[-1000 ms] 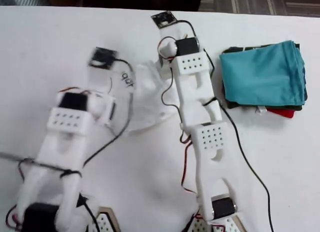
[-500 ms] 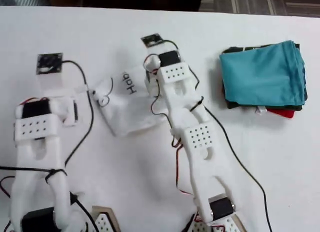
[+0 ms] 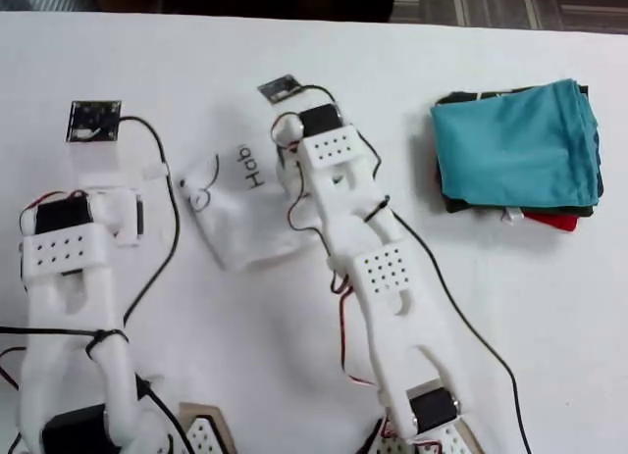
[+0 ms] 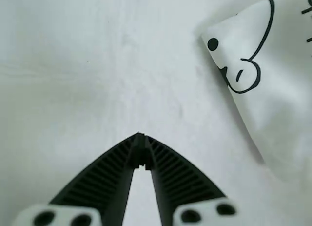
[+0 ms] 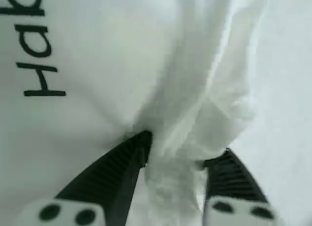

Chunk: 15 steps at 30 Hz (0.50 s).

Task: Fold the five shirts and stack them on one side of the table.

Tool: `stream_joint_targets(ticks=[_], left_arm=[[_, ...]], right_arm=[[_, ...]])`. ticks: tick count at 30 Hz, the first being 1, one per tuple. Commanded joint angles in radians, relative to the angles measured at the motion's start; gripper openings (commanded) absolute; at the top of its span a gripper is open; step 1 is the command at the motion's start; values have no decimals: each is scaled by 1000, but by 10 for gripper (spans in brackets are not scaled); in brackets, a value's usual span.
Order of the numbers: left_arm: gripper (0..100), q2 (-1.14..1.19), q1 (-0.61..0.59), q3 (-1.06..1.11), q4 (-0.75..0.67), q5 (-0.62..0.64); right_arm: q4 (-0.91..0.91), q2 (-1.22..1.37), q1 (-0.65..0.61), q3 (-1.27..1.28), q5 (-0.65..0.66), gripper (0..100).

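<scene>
The right pincer [image 5: 185, 145] nips the bunched edge of the white shirt [image 3: 245, 219] lying mid-bench [image 3: 559, 317], the left pincer [image 4: 141, 150] sits closed and empty beside it, so I think the shirt next needs carrying onto the pile [image 3: 515, 145].

left arm [image 3: 61, 277], right arm [image 3: 391, 277]: white shells, dot-grid plates [image 3: 61, 250] | black motor blocks [image 3: 61, 215] | red and black cables [image 3: 177, 214] | fingers [image 4: 178, 173]: black, ribbed, white bases, 2 holes each
</scene>
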Motion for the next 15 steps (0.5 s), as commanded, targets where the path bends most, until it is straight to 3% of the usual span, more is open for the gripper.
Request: stream_joint_targets(ticks=[1, 5, 9, 15], left_arm=[[27, -37, -8, -7, -11, -6], [27, -37, -8, -1, -11, -6], [27, -37, -8, 1, -11, -6], [27, -31, -8, 1, -15, -6]], right_arm=[[25, 7, -13, 5, 25, 12], [30, -33, 54, -11, 28, 20], [33, -168, 110, -3, 114, 21], [31, -562, 163, 270, 221, 20]])
